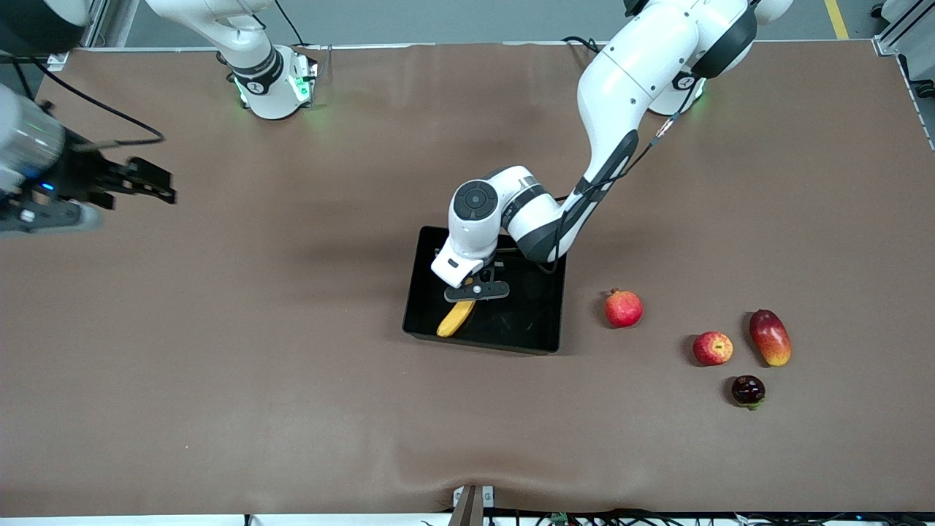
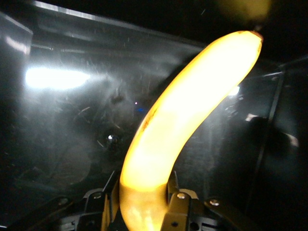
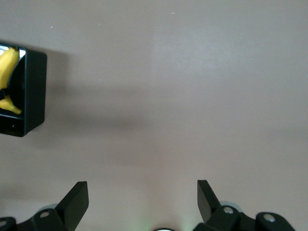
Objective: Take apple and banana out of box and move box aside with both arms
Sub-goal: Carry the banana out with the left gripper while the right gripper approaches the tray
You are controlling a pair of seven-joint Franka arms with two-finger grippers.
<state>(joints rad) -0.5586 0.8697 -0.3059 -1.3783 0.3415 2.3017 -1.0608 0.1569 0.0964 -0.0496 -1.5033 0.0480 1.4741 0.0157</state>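
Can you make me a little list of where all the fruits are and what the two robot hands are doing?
banana: in the black tray, held at one end
left gripper: shut on the banana, inside the tray
right gripper: open, moving over bare table at the right arm's end
apple: on the table, outside the tray
pomegranate: on the table beside the tray
mango: beside the apple
dark fruit: nearest the front camera

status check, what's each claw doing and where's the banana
Left claw shut on banana, down in the box. Right claw open, moving over bare table at its own end. Apple on table, nothing blocking.
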